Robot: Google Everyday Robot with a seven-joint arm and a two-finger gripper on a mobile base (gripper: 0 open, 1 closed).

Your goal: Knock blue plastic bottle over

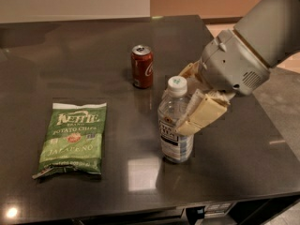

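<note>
The blue plastic bottle (174,125) stands on the dark table (70,55), right of centre near the front, leaning slightly. It is clear bluish plastic with a white cap and a white-blue label. My gripper (190,97) comes in from the right on a large grey arm. Its cream fingers (204,114) sit on either side of the bottle's upper body, the near one pressed against the bottle's right side. The far finger is partly hidden behind the bottle.
A red soda can (142,66) stands upright behind and left of the bottle. A green Kettle chip bag (72,138) lies flat at the front left. The table's front edge runs close below the bottle; its right edge is under the arm.
</note>
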